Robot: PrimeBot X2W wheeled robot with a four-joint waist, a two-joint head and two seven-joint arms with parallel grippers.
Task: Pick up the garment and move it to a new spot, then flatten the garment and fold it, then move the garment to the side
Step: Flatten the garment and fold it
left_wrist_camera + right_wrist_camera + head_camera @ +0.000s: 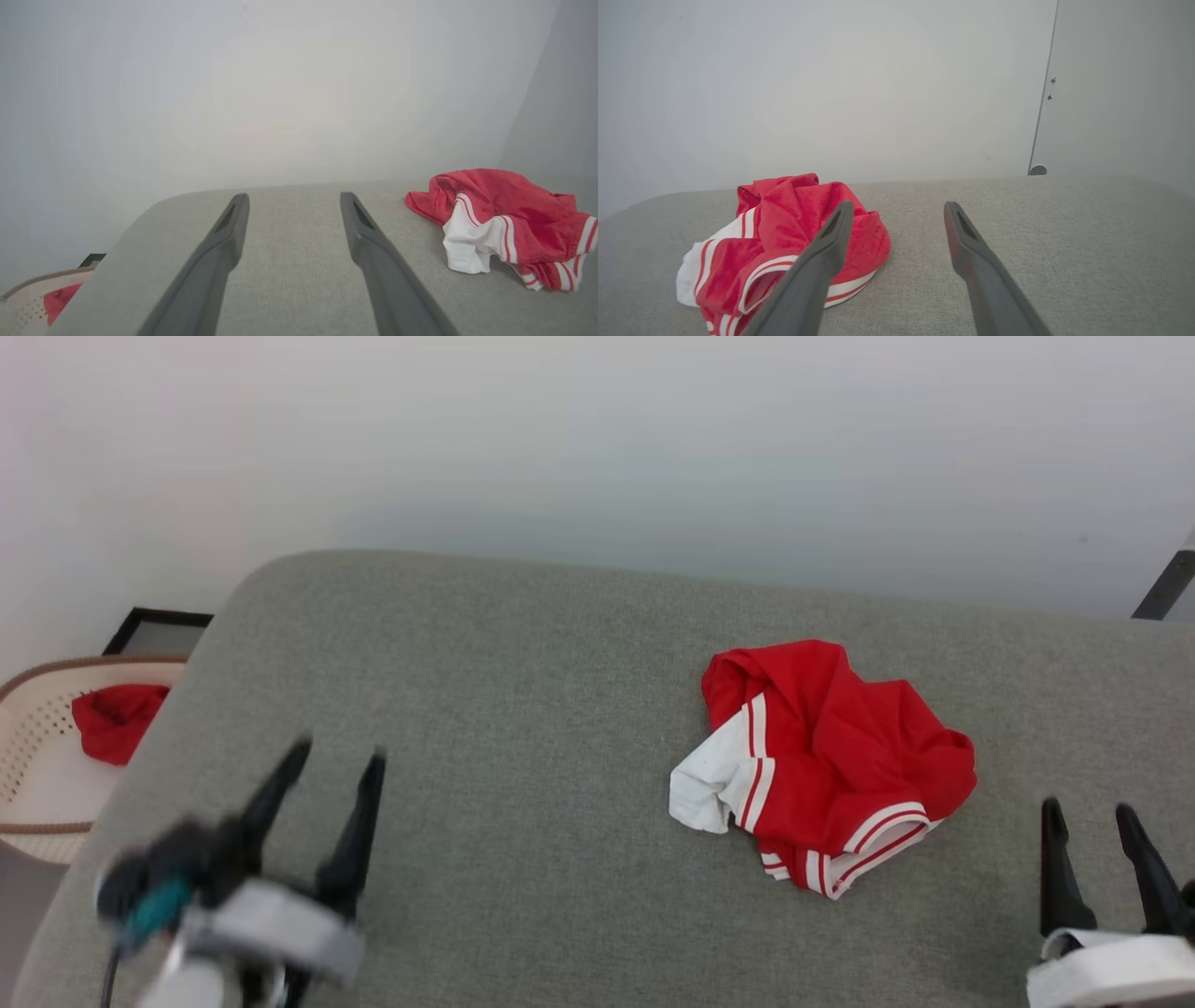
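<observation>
The garment (822, 765) lies crumpled in a heap on the grey cushion (523, 691), right of centre in the head view. Bunched as it is, it has no clear front or collar. Its longer run goes roughly from 11 o'clock to 5 o'clock: plain red folds at the far end and a striped band curling at the near end. A white panel sticks out toward 8 o'clock, edged by red and white stripes.

The right gripper (1089, 809) sits at about 4 o'clock from the heap, near but not touching, fingers spread apart and empty. In its wrist view one finger crosses in front of the red cloth. The left gripper (338, 751), blurred, is well apart at 9 o'clock – its fingers are also wide and hold nothing.

Bare cushion lies between each gripper and the garment. Off the cushion's edge at 9 o'clock stands a pale perforated basket (28, 756) with a red cloth (117, 719) in it, and a black frame (154, 630) just beyond. A plain wall (597, 448) rises behind.
</observation>
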